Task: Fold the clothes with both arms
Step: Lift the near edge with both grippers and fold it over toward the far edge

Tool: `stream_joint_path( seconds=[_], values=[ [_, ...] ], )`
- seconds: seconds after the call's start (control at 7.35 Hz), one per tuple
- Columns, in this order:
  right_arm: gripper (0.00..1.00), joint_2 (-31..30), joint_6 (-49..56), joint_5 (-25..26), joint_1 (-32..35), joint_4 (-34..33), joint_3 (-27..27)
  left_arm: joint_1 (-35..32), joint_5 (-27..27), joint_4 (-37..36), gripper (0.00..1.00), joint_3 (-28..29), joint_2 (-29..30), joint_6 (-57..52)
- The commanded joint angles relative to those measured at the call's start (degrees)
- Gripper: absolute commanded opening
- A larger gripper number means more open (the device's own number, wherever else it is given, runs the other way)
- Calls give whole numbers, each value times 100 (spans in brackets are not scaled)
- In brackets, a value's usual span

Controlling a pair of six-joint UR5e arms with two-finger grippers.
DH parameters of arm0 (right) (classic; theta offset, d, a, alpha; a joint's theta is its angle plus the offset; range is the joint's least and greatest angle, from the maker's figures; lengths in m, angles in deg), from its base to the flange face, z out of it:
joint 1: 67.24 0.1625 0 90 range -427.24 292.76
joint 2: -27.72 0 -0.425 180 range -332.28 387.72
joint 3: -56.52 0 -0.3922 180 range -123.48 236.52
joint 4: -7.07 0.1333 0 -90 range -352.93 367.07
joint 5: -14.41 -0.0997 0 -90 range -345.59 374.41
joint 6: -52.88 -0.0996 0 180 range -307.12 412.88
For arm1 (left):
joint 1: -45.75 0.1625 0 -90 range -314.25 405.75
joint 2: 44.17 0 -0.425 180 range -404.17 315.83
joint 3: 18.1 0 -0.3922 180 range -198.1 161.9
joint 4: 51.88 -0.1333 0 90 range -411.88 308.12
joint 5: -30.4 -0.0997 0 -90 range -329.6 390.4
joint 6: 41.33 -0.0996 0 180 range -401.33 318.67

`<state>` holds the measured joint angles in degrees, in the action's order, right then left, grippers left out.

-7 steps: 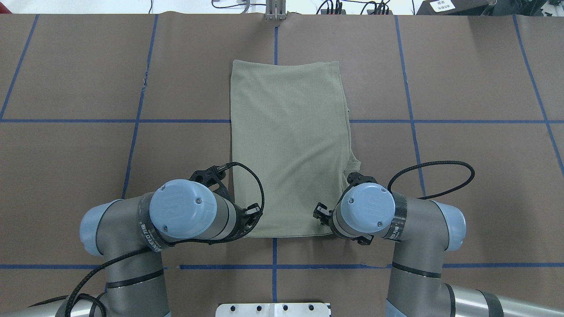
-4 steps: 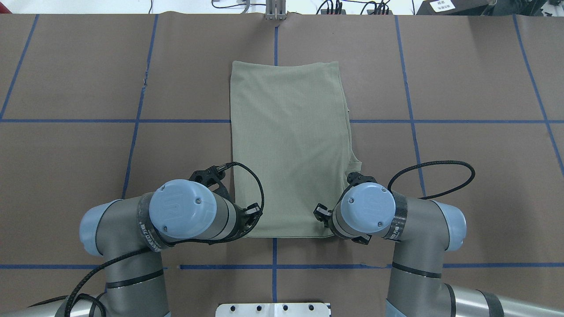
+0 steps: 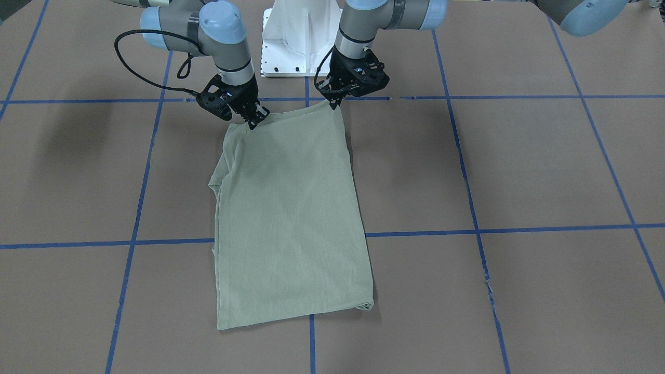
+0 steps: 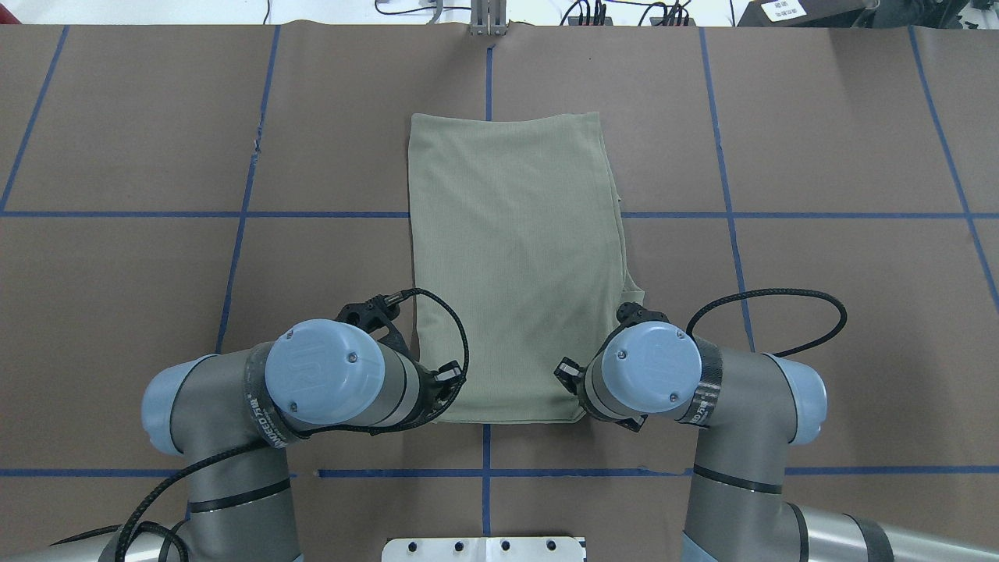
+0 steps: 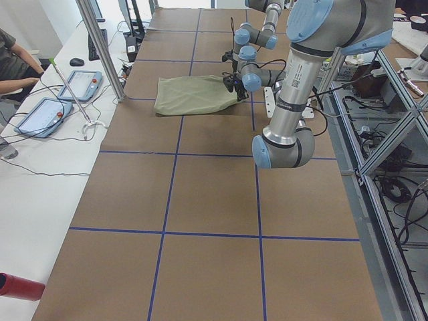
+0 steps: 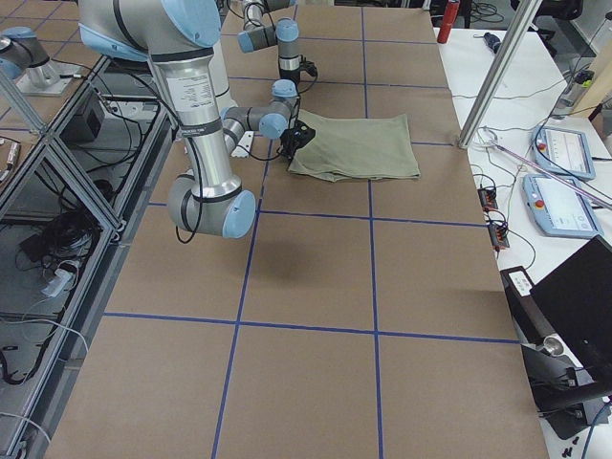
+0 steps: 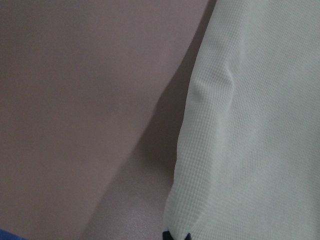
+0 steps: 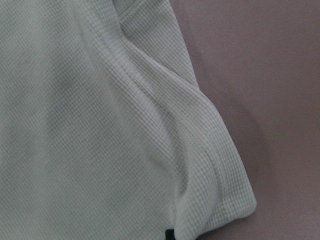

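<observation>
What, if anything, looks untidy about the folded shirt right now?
The shirt is not a clean rectangle: on the robot's right side a flap of inner fabric bulges past the folded edge, just ahead of the right gripper. At the far corner on the robot's left, underlying layers peek out slightly.

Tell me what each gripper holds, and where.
Both hold the shirt by its robot-side edge: left gripper at one corner, right gripper at the other.
</observation>
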<state>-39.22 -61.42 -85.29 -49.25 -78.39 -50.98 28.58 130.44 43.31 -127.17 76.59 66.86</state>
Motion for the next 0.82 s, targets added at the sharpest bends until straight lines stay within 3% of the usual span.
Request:
stream_joint_path(
  seconds=[0.0,0.41,0.68],
  values=[
    [0,-56,-67,-32,46,-6,-340,56,-2,-9,0,-78,-17,1],
    [0,-100,-128,-32,-268,-302,-945,827,-19,-9,0,-430,-87,526],
    [0,-109,-391,-6,-699,-742,-1630,1136,-11,-768,0,-1199,-96,581]
  ],
)
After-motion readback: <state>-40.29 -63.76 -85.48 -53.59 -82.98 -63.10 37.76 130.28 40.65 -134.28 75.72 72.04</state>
